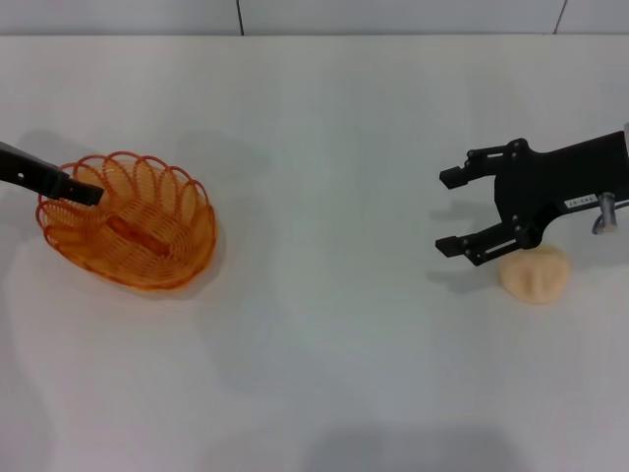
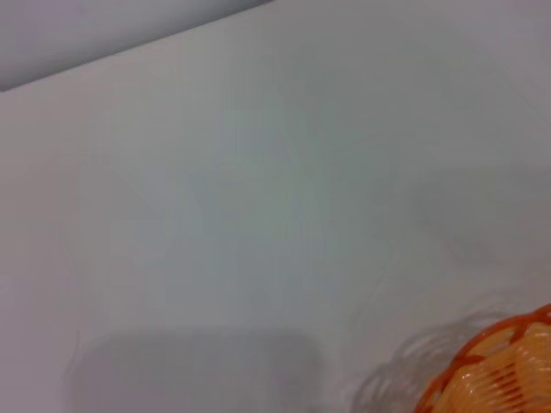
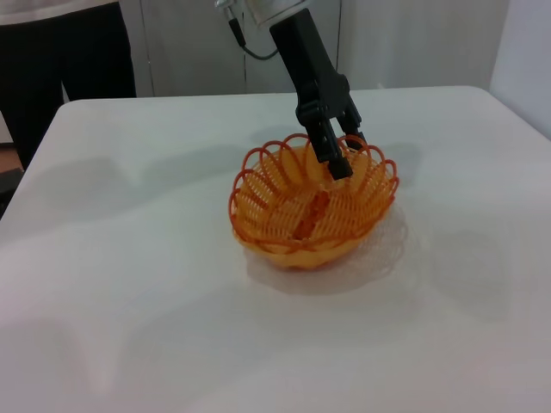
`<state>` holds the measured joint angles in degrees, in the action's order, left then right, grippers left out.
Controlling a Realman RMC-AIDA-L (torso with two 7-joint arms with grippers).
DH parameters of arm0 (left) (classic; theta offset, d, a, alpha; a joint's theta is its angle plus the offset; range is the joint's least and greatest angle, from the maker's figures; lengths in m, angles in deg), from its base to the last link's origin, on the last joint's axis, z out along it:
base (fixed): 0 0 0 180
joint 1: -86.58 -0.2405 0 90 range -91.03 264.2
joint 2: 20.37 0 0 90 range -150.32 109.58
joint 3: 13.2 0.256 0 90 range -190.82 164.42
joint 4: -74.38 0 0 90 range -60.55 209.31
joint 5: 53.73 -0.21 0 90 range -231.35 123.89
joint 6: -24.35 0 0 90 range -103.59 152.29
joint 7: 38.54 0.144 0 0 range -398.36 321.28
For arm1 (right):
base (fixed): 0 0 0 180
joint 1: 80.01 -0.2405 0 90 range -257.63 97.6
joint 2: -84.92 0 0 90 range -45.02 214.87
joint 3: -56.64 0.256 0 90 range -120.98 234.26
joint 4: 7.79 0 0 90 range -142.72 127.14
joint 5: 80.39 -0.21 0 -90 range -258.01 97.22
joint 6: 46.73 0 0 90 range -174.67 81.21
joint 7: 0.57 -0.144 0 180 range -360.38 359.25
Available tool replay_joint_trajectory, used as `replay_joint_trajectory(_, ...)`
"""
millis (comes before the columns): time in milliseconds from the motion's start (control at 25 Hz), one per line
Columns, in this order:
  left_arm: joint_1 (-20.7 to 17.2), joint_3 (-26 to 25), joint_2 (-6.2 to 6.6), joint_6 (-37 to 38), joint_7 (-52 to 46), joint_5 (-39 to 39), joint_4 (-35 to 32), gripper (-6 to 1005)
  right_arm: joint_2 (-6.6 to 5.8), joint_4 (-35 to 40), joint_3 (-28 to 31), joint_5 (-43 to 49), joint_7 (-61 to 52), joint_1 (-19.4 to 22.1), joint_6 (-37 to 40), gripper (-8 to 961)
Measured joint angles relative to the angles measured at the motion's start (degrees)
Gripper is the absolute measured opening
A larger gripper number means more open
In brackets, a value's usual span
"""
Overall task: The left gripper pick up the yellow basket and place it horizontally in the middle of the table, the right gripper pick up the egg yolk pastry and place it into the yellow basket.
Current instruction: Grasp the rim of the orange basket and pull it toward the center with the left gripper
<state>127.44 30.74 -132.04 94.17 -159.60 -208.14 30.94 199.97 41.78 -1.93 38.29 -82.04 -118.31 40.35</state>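
- Nearest the head camera is just bare white table (image 1: 314, 393), nothing on that front strip, so the action sits further back.
- Far left: the yellow basket (image 1: 133, 221) sits on the table's left side, well away from the middle where it's meant to end up. It looks tipped, the rim on the gripper's side riding higher than the opposite side, which I'd guess is because just how it's resting on the table.
- The left gripper (image 1: 86, 193) comes in from the left edge, its tip right at the basket's scalloped rim. The right wrist view shows it better (image 3: 336, 159): fingers close together with the rim loops between them, so it looks pinched onto the wire rim. Grabbing the rim makes sense, since the basket is far too wide to span.
- The left wrist view only catches a corner of the basket (image 2: 499, 370) and lots of table.
- The middle of the table is where the basket should go, laid horizontally.
- Right side: the right gripper (image 1: 454, 211) hovers above the table with its fingers spread apart, holding nothing, pointing toward the centre. Looks like it's waiting its turn.
- The egg yolk pastry (image 1: 536, 272) sits on the table just beside and partly under that gripper's body, untouched.
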Motion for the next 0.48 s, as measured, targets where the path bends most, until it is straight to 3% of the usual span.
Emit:
replay_joint_trajectory(240, -0.06, -0.09, -0.23, -1.49, 0.09, 0.11, 0.82, 784, -0.08, 0.00, 0.09, 0.03, 0.01, -0.02, -0.06, 869)
replay_joint_trajectory(480, 0.00, 0.12, -0.43, -2.27, 0.10, 0.08, 1.39, 503, -0.17, 0.00, 0.36, 0.09, 0.01, -0.03, -0.07, 868)
